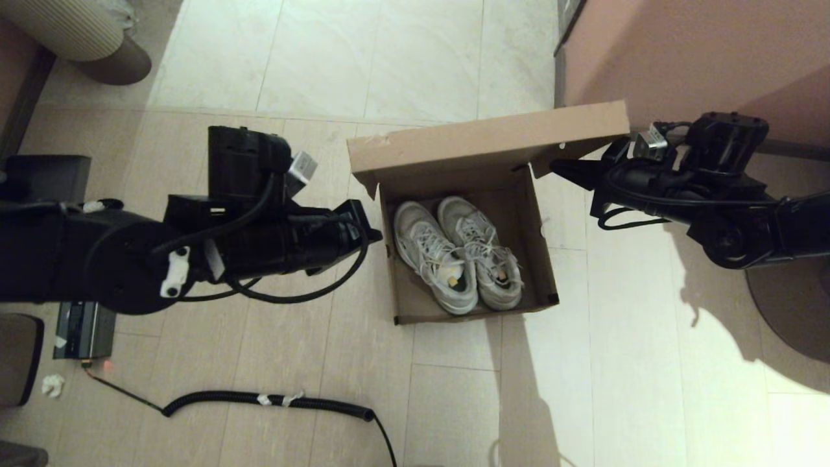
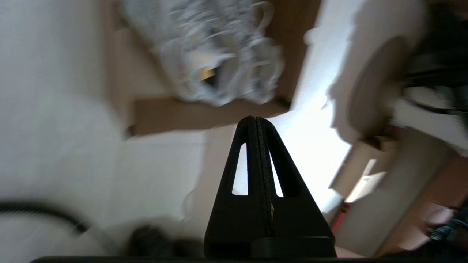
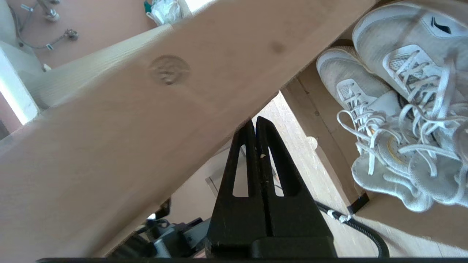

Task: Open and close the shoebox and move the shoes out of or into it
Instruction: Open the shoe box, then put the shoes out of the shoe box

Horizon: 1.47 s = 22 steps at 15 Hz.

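Observation:
The brown cardboard shoebox [image 1: 468,315] stands on the floor tiles with its flap lid [image 1: 486,139] raised at the back. Both white sneakers [image 1: 454,256] lie side by side inside, toes toward the lid. My right gripper [image 1: 556,167] is shut with nothing between its fingers, and its tip is under the lid's right end. In the right wrist view that gripper [image 3: 255,122] touches the edge of the lid [image 3: 146,109], and the sneakers [image 3: 395,109] lie beyond it. My left gripper [image 1: 371,233] hovers shut and empty just left of the box. The left wrist view shows the left gripper [image 2: 256,118] short of the box wall [image 2: 182,115].
A pinkish-brown cabinet [image 1: 681,52] stands close behind the right arm. A coiled black cable [image 1: 272,399] lies on the floor at the front left, beside a black device [image 1: 84,337]. A round dark base [image 1: 791,311] sits at the right. A ribbed beige object [image 1: 78,26] is at the far left.

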Available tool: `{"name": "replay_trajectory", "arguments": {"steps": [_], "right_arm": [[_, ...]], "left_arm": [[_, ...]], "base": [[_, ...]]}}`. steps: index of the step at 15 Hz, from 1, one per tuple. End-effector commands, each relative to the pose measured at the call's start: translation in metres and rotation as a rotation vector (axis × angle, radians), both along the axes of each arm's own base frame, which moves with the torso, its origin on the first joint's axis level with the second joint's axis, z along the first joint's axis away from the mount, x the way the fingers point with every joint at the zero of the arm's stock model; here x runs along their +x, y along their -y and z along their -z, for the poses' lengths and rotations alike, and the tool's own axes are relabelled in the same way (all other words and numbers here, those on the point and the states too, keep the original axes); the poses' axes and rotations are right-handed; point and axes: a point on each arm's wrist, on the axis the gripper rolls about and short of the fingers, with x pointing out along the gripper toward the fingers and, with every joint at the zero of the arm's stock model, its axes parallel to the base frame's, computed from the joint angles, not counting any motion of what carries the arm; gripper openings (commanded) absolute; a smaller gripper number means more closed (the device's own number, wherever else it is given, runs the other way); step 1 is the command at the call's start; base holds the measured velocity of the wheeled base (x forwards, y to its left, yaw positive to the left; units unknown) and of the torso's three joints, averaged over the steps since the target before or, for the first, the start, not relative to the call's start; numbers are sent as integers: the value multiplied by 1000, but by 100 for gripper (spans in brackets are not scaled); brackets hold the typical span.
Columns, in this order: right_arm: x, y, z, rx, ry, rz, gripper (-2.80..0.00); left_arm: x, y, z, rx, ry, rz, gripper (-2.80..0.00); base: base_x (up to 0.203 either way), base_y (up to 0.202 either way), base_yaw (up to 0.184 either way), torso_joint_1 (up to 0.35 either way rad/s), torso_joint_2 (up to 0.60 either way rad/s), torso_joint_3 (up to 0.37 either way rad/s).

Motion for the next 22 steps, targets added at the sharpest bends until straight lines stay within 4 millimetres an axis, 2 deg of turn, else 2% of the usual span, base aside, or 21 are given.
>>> {"name": "replay_trajectory", "arguments": {"steps": [1, 3, 5, 8, 10, 12, 14, 15, 18, 20, 21, 22], "right_arm": [[9, -4, 7, 4, -10, -12, -280], [13, -6, 9, 3, -18, -15, -280], [10, -6, 10, 1, -27, -16, -280], [1, -5, 14, -10, -48, -14, -280], [-5, -4, 21, -35, -60, -10, -280], [-7, -3, 37, -136, -26, 13, -280], [-4, -2, 60, -327, 51, 124, -280], [-1, 0, 75, -461, 73, 220, -280], [4, 6, 117, -816, 37, 408, -280], [9, 8, 134, -881, 9, 436, -280], [11, 9, 137, -892, 6, 445, -280], [15, 10, 148, -917, -12, 450, -280]], "left_arm": [[19, 22, 13, -6, -5, 25, -280], [51, 42, 15, -63, 92, 20, -280], [90, 50, 7, -140, 233, -18, -280], [143, 42, -4, -235, 429, -89, -280], [161, 25, -6, -281, 558, -122, -280], [161, 17, -1, -281, 576, -169, -280], [151, 10, 0, -239, 549, -195, -280], [147, 5, 10, -182, 515, -202, -280], [134, -10, 66, 73, 392, -193, -280], [130, -15, 90, 187, 354, -196, -280], [131, -15, 94, 195, 344, -197, -280], [133, -14, 107, 212, 316, -194, -280]], "base": [[0, 0, 0, 0, 0, 0], [0, 0, 0, 0, 0, 0], [0, 0, 0, 0, 0, 0], [0, 0, 0, 0, 0, 0], [0, 0, 0, 0, 0, 0], [0, 0, 0, 0, 0, 0], [0, 0, 0, 0, 0, 0], [0, 0, 0, 0, 0, 0], [0, 0, 0, 0, 0, 0], [0, 0, 0, 0, 0, 0], [0, 0, 0, 0, 0, 0], [0, 0, 0, 0, 0, 0]]}}
